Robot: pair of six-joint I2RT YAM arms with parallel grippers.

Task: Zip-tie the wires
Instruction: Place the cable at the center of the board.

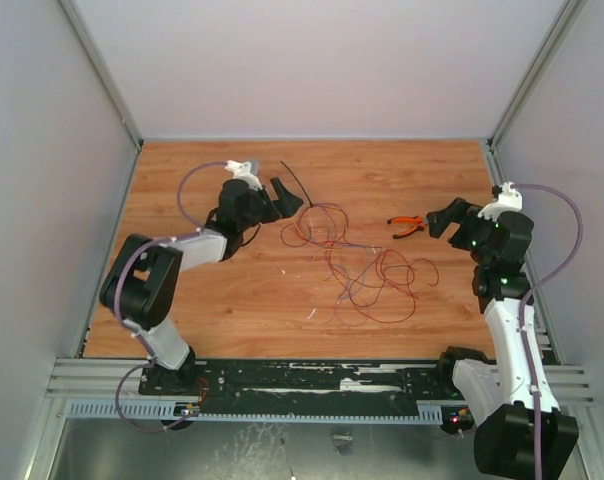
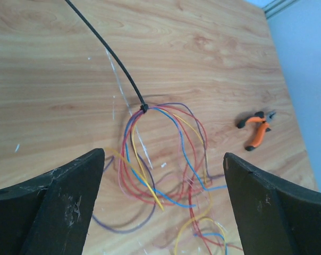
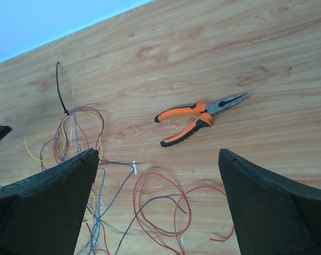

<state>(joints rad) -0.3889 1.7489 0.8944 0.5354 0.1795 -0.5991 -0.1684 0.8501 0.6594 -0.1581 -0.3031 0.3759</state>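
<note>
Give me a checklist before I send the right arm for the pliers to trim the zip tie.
1. Zip tie closed round the wires: ok, its head sits on the gathered strands.
2. Loop pulled tight: cannot tell.
3. Tail trimmed: not ok, a long tail sticks out.
4. Left gripper jaws open, empty: ok.
5. Right gripper jaws open, empty: ok.
6. Orange-handled pliers lying clear of the wires: ok.

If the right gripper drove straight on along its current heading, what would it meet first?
The right gripper would most likely meet the orange-handled pliers first; they lie on the table ahead, between its open jaws. Depth is unclear, so it might touch wood just short of them.
</note>
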